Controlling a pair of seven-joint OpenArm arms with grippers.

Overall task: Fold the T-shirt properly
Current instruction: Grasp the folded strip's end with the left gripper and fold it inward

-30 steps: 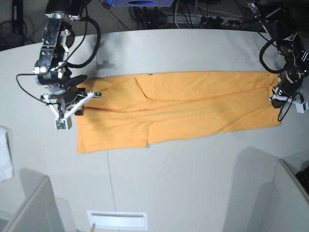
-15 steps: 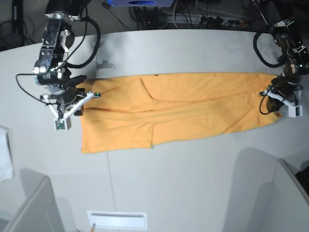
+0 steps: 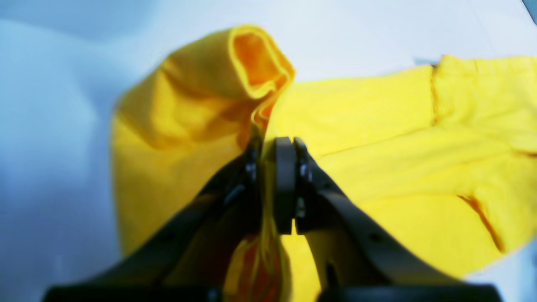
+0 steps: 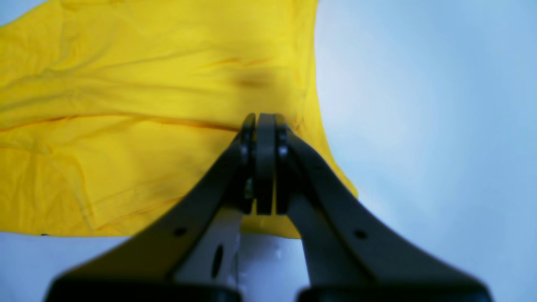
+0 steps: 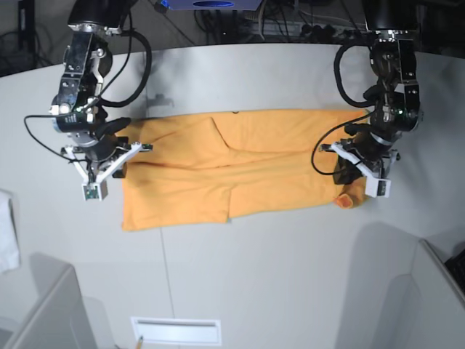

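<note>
Left claw (image 5: 354, 177), at 3 o'clock in the base view, has travelled inward toward the middle of the counter (image 5: 276, 65) over the last second, dragging the shirt end with it. T-shirt (image 5: 240, 163) is now shorter along its length than a second ago; its 3 o'clock end is bunched and lifted, with a small rolled lump hanging just below the claw.

Left wrist view: jaws nearly shut, pinching a gathered ridge of yellow-orange cloth between them; a curled tube of fabric stands up beyond the tips.

Right claw (image 5: 116, 156) sits at 9 o'clock, position unchanged. Right wrist view: jaws fully closed at the shirt's edge. A thin layer of cloth looks caught there, though blur keeps me from being sure.

Reading: an end-over fold has likely begun, the 3 o'clock end being carried toward 9 o'clock while the other end is pinned.

Edges: the far long edge runs straight from 9 to 3; the near edge steps, with a lower flap at 7 o'clock. Lifted end is ragged, so the fold may land crooked.

Room: bare counter all along 6 o'clock and at 12 o'clock. A white cloth (image 5: 7, 233) lies at the 9 o'clock margin, well apart. Grey panels at both near corners stay outside the path.
</note>
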